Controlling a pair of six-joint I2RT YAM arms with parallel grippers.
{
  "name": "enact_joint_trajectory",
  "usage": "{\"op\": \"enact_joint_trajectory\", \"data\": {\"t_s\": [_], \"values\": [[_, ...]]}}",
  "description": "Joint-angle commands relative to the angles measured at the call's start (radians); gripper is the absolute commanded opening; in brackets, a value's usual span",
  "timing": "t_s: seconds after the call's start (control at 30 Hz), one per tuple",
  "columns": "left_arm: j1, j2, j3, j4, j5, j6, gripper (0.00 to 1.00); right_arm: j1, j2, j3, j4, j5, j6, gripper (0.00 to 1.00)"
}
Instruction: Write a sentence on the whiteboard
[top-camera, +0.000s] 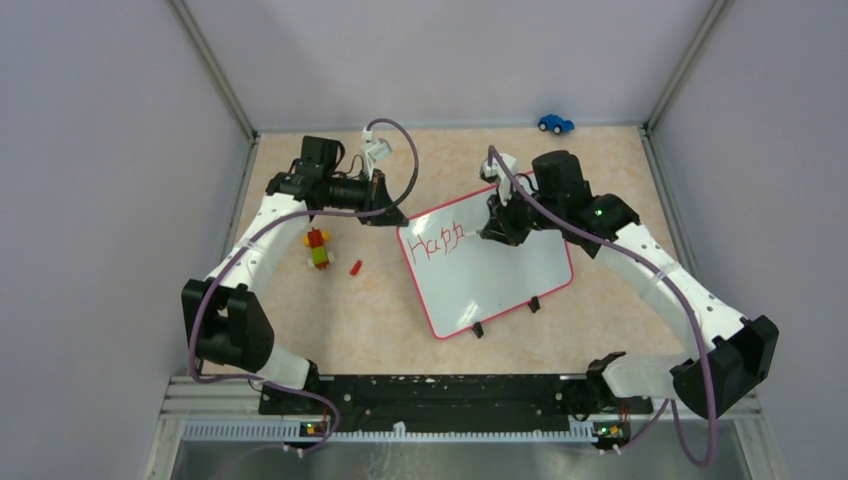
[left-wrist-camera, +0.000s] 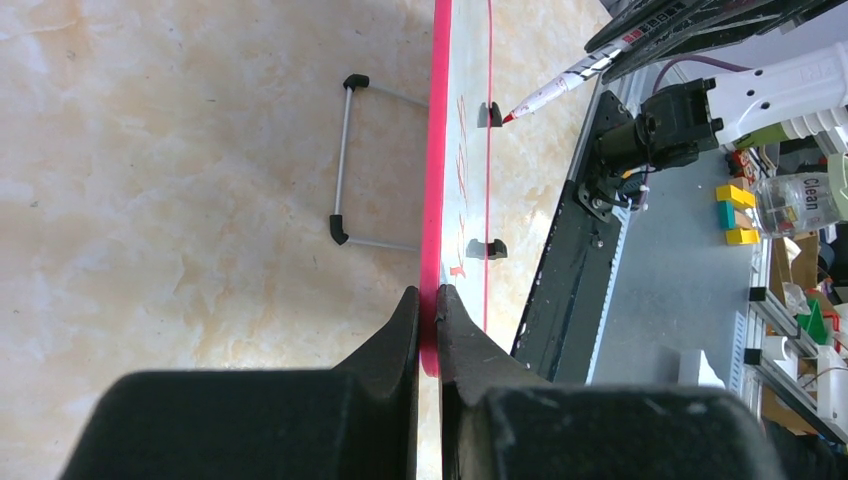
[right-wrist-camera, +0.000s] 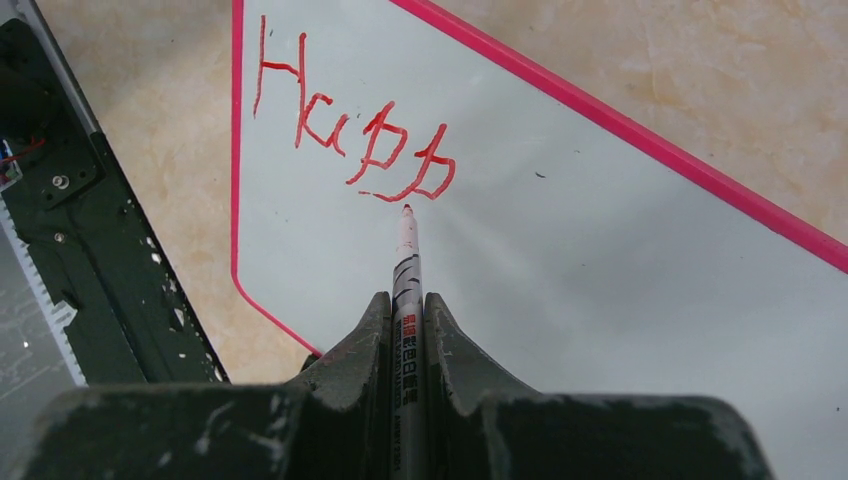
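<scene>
The whiteboard (top-camera: 500, 275) lies tilted on the table, white with a pink-red frame and two black feet. Red lettering (top-camera: 438, 243) near its top left reads "Happ"; it shows larger in the right wrist view (right-wrist-camera: 350, 130). My left gripper (top-camera: 392, 213) is shut on the board's pink frame (left-wrist-camera: 434, 200) at its top left corner. My right gripper (top-camera: 497, 232) is shut on a white marker (right-wrist-camera: 407, 290), whose red tip (right-wrist-camera: 405, 209) sits just below the last "p". The marker also shows in the left wrist view (left-wrist-camera: 560, 82), with its tip near the board.
A blue toy car (top-camera: 555, 123) sits at the far edge. A red, yellow and green toy (top-camera: 318, 248) and a small red piece (top-camera: 355, 267) lie left of the board. A wire stand (left-wrist-camera: 350, 160) rests on the table under the board. Grey walls enclose the table.
</scene>
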Motion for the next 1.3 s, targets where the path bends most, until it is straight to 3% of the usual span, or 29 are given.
{"op": "enact_joint_trajectory", "data": {"t_s": [0.0, 1.27], "values": [[-0.036, 0.007, -0.016, -0.039, -0.009, 0.037, 0.0, -0.014, -0.033, 0.031, 0.016, -0.027, -0.01, 0.0], [-0.036, 0.003, -0.014, -0.045, -0.011, 0.036, 0.0, -0.014, 0.029, 0.034, 0.104, 0.108, 0.007, 0.0]]}}
